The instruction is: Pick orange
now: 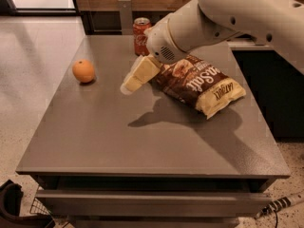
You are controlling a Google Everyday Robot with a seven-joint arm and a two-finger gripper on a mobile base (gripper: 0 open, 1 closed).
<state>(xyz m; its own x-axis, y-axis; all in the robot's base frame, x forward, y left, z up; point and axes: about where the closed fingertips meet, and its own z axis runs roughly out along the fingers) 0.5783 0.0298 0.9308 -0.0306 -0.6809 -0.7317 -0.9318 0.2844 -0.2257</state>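
Table (142, 146), top surface: orange (83, 71) near the left edge, toward the back. Soda can (141, 31) at the back edge, right of the orange. Chip bag (202, 84) lying right of centre, before the can. Gripper (133, 80) above the tabletop, between orange and bag, just beside the bag's left end.

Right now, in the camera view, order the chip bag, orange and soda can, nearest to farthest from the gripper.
1. Chip bag, just beside the gripper over mid-table.
2. Soda can, at the back.
3. Orange, by the left edge.
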